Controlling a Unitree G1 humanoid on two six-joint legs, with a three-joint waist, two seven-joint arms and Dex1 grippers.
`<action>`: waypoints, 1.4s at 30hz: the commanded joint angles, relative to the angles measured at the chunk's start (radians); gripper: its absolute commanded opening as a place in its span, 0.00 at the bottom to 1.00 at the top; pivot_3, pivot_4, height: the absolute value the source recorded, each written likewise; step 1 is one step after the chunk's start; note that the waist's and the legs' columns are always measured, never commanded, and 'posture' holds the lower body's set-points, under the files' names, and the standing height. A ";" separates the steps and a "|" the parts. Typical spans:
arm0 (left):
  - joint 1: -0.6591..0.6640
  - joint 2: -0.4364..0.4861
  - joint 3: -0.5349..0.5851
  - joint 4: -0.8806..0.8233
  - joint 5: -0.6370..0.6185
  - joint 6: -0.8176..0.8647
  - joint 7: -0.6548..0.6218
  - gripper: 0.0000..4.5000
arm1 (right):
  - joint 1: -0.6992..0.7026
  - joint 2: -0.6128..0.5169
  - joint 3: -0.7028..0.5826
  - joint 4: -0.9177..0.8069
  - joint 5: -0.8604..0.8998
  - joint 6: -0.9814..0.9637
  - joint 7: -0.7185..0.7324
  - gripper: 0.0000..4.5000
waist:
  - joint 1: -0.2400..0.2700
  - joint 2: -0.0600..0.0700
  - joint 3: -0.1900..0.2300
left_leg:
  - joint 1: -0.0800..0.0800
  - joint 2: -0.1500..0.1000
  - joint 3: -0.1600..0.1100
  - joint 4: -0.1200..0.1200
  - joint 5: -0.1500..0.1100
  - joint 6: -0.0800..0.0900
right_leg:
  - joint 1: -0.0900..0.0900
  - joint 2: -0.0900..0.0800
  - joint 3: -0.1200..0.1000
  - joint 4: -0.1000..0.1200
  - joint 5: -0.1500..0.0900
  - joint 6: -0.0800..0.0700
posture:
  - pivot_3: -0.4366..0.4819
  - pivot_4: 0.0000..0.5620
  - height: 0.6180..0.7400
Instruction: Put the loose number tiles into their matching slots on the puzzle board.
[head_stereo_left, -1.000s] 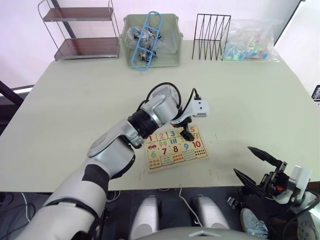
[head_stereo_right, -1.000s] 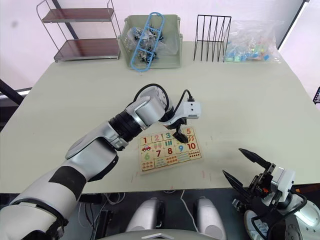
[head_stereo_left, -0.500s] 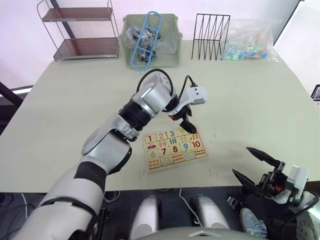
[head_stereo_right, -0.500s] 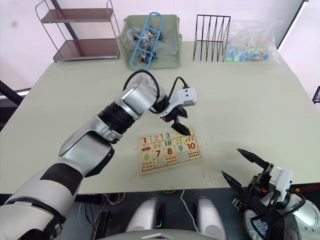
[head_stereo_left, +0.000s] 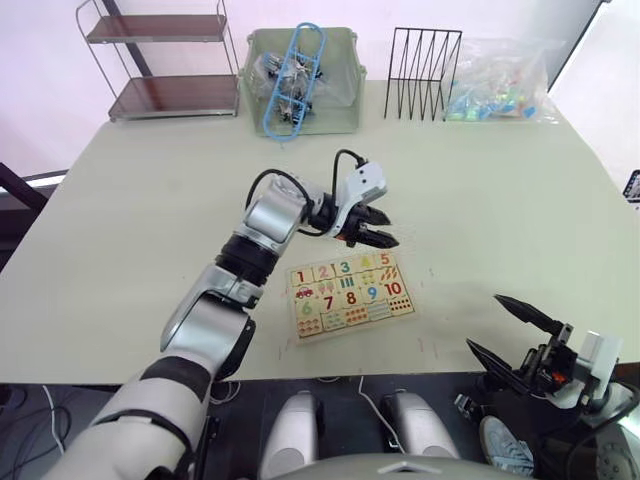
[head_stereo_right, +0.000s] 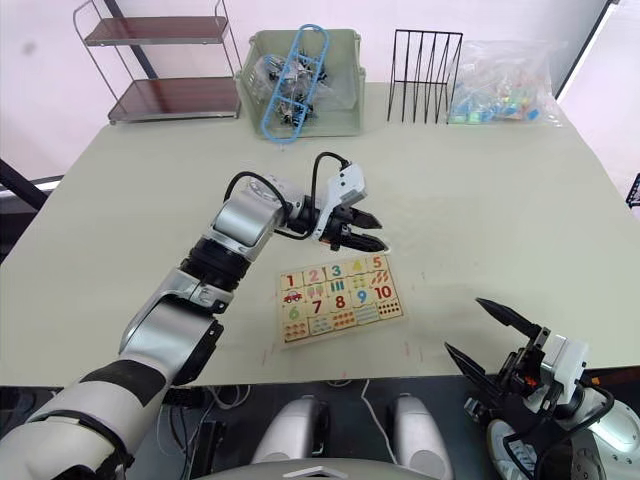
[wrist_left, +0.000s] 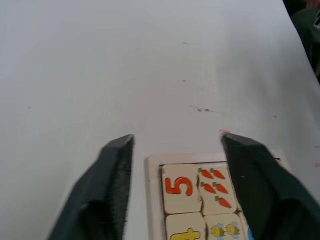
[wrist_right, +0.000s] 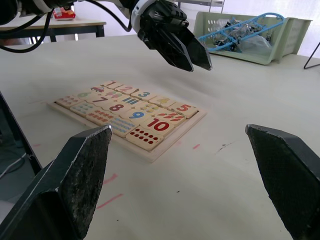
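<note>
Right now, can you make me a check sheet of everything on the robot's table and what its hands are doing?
Surface: pale table, a few faint marks near the front edge.
Job's things: puzzle board lies flat near the front; top row reads 1 to 5, the 5 tile sits in its corner slot; no loose tiles seen.
Clutter: green bin holding a blue rack and bagged bits, wire shelf, black wire rack, bag of colourful pieces, all along the far edge.
Hands: left hand open, empty, above the table just behind the board; right hand open, empty, over the table's front right edge.
Cables: black cable looping at the left wrist.
Surroundings: pale walls, dark floor with cables, another table in the background.
</note>
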 joint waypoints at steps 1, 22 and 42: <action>0.011 0.001 0.037 -0.013 -0.022 -0.064 -0.004 0.23 | 0.003 -0.011 -0.021 -0.023 0.022 -0.003 0.001 1.00 | 0.001 0.000 0.000 | 0.000 0.000 0.000 0.000 0.000 0.000 | 0.000 0.000 0.000 0.000 0.000 0.000 | 0.48 0.27 1.00; 0.128 -0.027 -0.035 0.061 0.070 -0.216 0.029 0.01 | -0.001 -0.012 -0.018 -0.020 0.020 -0.001 -0.007 1.00 | 0.000 0.000 0.000 | 0.000 0.000 0.000 0.000 0.000 0.000 | 0.000 0.000 0.000 0.000 0.000 0.000 | 0.48 0.27 1.00; 0.249 0.003 0.218 -0.279 -0.151 -0.042 0.116 0.01 | -0.045 -0.040 -0.028 -0.003 0.062 0.055 0.011 1.00 | -0.004 0.000 0.000 | 0.001 0.000 0.000 0.000 0.000 0.000 | 0.000 0.000 0.000 0.000 0.000 0.000 | 0.48 0.27 1.00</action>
